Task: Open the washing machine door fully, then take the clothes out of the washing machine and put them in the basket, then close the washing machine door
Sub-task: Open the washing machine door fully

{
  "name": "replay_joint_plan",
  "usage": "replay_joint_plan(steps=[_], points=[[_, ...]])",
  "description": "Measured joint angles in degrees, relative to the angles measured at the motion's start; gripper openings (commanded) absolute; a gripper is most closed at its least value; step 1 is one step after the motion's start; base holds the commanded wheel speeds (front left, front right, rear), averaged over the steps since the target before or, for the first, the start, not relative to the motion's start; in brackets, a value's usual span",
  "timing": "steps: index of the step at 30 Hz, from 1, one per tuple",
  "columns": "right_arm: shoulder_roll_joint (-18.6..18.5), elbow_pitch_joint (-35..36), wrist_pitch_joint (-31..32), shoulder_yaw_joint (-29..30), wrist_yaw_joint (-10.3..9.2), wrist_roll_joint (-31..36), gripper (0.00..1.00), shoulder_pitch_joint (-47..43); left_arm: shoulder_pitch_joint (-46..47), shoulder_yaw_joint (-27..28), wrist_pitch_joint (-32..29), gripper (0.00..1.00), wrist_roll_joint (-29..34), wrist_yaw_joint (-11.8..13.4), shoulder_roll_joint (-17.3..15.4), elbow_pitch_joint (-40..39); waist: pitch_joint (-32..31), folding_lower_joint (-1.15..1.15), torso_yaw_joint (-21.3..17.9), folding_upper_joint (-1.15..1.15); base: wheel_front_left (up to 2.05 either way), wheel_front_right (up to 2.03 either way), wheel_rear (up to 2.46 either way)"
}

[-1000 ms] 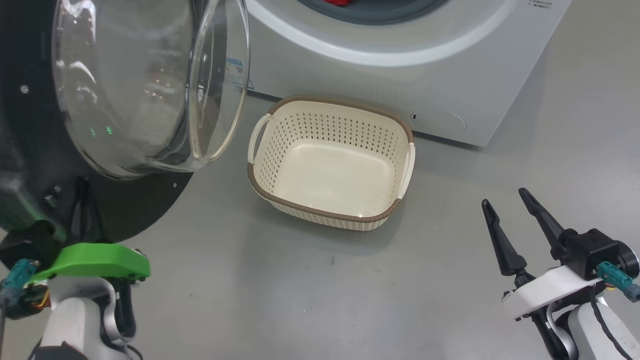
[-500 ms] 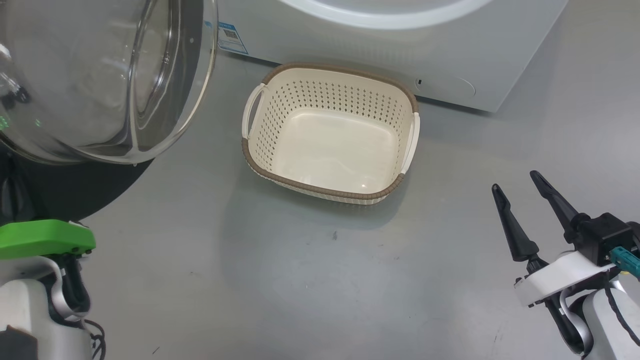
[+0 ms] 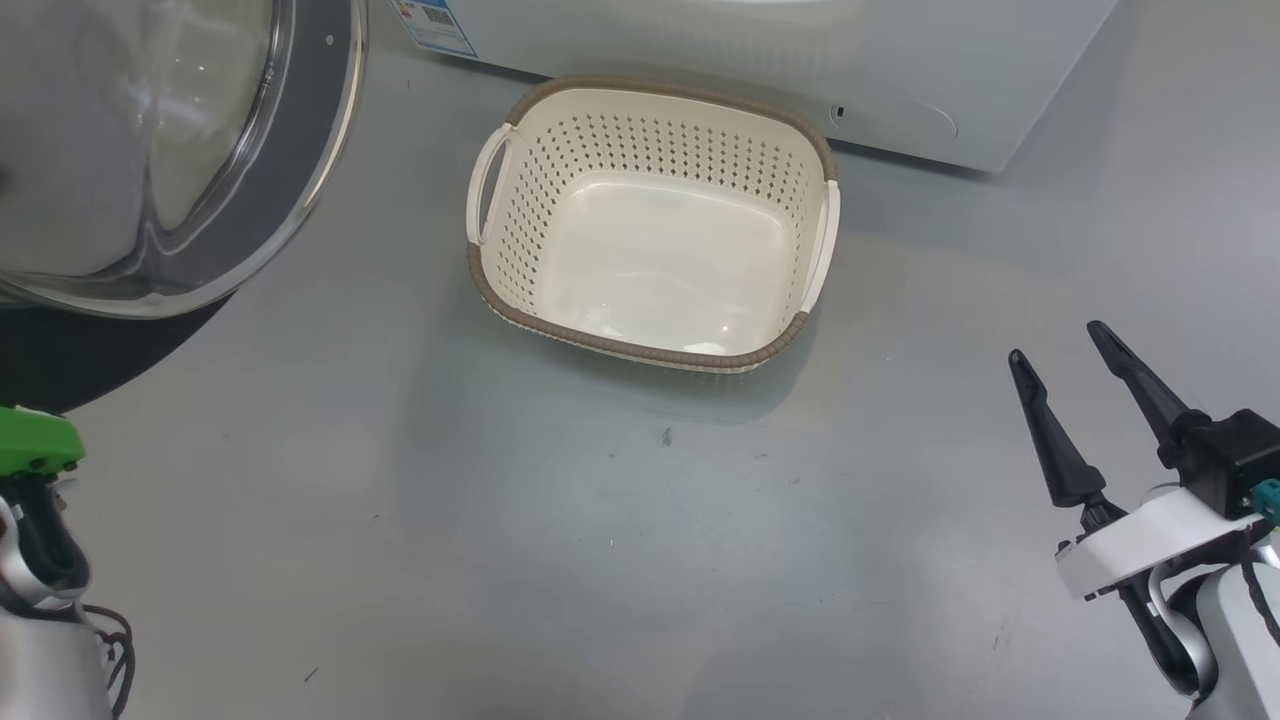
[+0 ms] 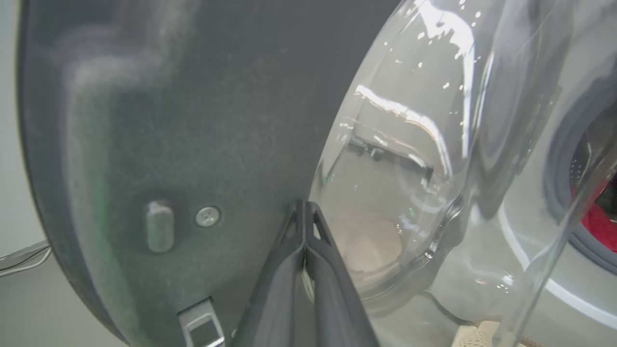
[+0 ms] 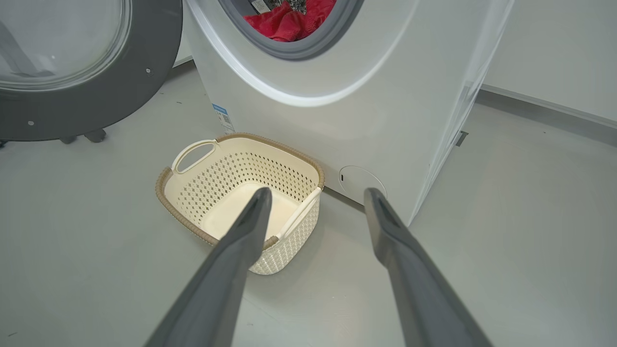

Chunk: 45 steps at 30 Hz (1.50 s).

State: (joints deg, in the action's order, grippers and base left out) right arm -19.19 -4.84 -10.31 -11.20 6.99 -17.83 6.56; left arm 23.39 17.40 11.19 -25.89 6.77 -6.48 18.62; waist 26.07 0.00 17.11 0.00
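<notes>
At far left, my left fingers [image 4: 304,226] press together on nothing, pointing at the inner face of the open door [image 3: 310,150]. Midway, the basket [image 3: 640,352] sits on the floor [image 3: 600,560] just before the washing machine [image 5: 337,111], red clothes [image 5: 289,19] inside its drum; rightward, my right fingers [image 3: 1050,440] hang spread wide, holding nothing.

Seeing the basket [image 3: 640,352] sitting on the floor [image 3: 600,560] before the washing machine [image 3: 750,60], door [image 3: 150,150] hanging at its left, clothes [image 5: 289,19] lying inside the drum

White wrist [image 3: 1150,535] — black two-pronged tool [image 3: 1055,340], green bracket [image 3: 35,440].
</notes>
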Motion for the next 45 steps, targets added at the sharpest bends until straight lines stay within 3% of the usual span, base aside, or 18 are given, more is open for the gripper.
replay_joint_plan(steps=[9,24,45], points=[[-1.5,1.2,0.5,1.2,0.0,0.0,1.0,0.0,2.4,2.4,0.7,0.0,-0.9,0.0,0.0,2.6,1.9,0.0,0.1,0.0,0.0,0.0,0.0],[-1.5,1.2,0.4,1.3,0.0,-0.2,1.0,0.0,4.0,1.0,1.5,0.0,-0.1,0.0,0.0,6.7,1.6,0.0,0.5,0.0,0.0,0.0,0.0],[4.5,-4.2,-2.1,-1.2,0.0,-1.9,1.0,1.2,2.3,-4.1,2.6,0.0,5.5,-1.3,-1.5,8.4,-7.0,0.0,-1.5,0.0,0.0,0.0,0.0]])
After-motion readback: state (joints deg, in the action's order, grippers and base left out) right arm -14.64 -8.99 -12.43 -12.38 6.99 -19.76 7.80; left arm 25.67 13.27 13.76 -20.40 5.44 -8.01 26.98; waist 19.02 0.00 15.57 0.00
